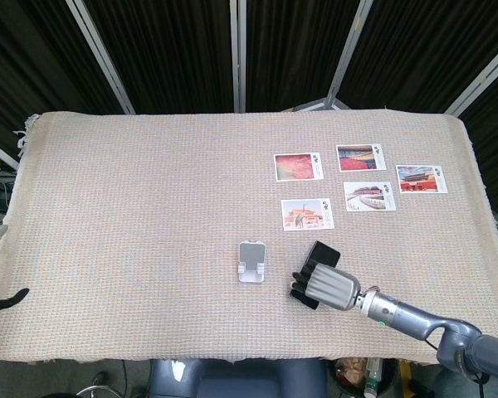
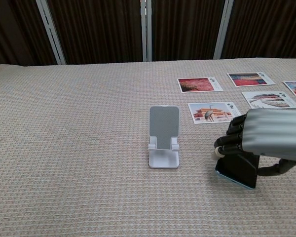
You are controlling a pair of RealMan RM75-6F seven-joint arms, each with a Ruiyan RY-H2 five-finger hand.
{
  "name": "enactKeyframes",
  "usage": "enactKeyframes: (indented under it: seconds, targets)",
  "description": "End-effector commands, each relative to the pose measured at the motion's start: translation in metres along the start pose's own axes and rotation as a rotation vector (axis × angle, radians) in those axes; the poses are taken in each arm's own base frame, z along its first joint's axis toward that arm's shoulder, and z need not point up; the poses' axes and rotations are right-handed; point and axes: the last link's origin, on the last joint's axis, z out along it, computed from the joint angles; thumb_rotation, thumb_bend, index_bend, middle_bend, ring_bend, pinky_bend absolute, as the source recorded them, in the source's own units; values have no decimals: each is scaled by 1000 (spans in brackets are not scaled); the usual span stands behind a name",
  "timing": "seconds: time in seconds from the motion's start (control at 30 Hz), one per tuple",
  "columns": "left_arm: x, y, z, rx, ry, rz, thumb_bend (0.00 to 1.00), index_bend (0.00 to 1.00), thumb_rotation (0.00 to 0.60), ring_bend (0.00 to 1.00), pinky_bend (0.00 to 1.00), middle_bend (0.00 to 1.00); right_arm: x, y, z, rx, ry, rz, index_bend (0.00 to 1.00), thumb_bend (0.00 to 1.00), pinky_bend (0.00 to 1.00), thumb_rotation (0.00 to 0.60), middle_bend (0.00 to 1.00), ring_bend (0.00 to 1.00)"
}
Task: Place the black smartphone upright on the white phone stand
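Observation:
The black smartphone (image 1: 322, 252) (image 2: 237, 169) is held just above the front right of the cloth-covered table, to the right of the white phone stand (image 1: 251, 262) (image 2: 164, 136). My right hand (image 1: 322, 284) (image 2: 266, 134) grips the phone: the fingers curl over its left edge and the thumb sits at its right side. The phone's far end looks tipped up under the palm, and the hand hides most of it. The stand is upright with nothing on it, about a hand's width left of the phone. Only a dark sliver of my left hand (image 1: 3, 302) shows at the left table edge.
Several photo postcards (image 1: 307, 214) (image 2: 215, 112) lie flat behind and to the right of the phone, the nearest just beyond my right hand. The woven beige cloth (image 1: 133, 207) covers the table. Dark curtains with metal posts stand behind it.

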Motion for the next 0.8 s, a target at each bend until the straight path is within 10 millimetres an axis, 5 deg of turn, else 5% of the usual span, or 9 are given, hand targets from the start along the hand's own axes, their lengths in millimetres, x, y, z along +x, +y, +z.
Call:
enactKeyframes:
  seconds: [0.03, 0.23, 0.5, 0.8]
  targets:
    - [1, 1, 0, -2, -1, -5, 0, 0, 600, 0, 0, 0, 17, 14, -5, -22, 104, -189, 470, 311, 415, 600, 481, 410]
    - [6, 1, -3, -6, 11, -25, 0, 0, 600, 0, 0, 0, 53, 19, -2, -38, 241, -457, 477, 309, 418, 600, 490, 416]
    - [12, -4, -7, -10, 14, -57, 0, 0, 600, 0, 0, 0, 97, 0, 27, -60, 324, -769, 438, 307, 419, 600, 440, 414]
    - [12, -7, -6, -2, 13, -66, 0, 0, 600, 0, 0, 0, 95, -19, 68, -56, 259, -965, 458, 307, 399, 600, 425, 393]
